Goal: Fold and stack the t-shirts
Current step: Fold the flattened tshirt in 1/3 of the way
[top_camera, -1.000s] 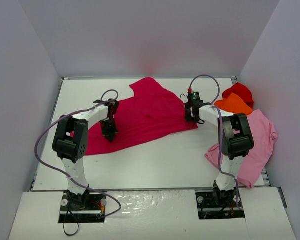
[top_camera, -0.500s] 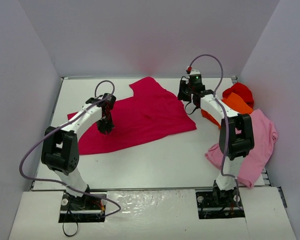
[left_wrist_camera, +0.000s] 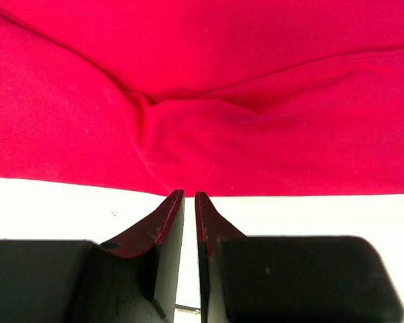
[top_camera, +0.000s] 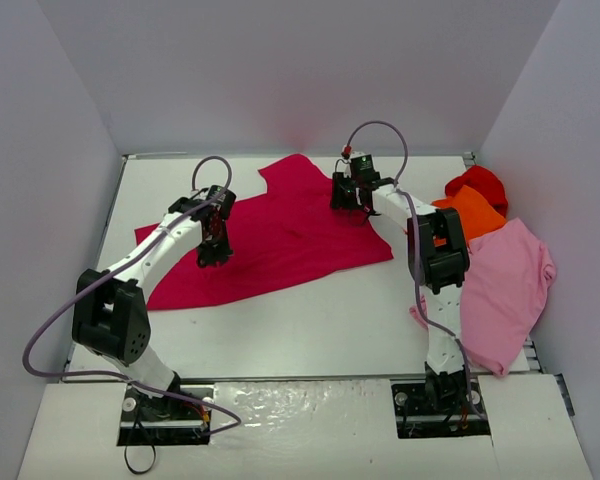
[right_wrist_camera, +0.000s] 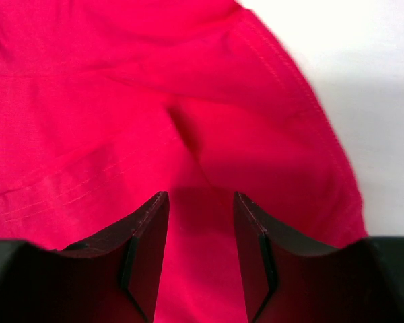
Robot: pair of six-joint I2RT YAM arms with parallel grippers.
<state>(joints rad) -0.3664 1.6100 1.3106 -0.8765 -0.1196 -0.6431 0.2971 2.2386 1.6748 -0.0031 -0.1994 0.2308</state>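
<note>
Across the middle of the white surface (top_camera: 310,320) the large crimson t-shirt (top_camera: 280,230) lies spread fairly flat, running from the near left toward the far centre, with a few soft creases. The left gripper (top_camera: 215,250) points down over the shirt's left part. In the left wrist view this gripper (left_wrist_camera: 189,195) has its fingers barely parted (only a thin slit shows) with nothing between them, and the tips sit at the cloth's edge where crimson meets white. The right gripper (top_camera: 342,200) is at the shirt's far right side. From its own wrist camera, its fingers stand plainly apart with crimson cloth beneath the gap, and a stitched hem curves past on the right; whether the tips touch the cloth cannot be told. Off to the right lie the other shirts in a loose heap: the bright red t-shirt (top_camera: 478,183) farthest, the orange t-shirt (top_camera: 470,208) against it, and the light pink t-shirt (top_camera: 505,290) nearest, reaching the surface's right edge.
</note>
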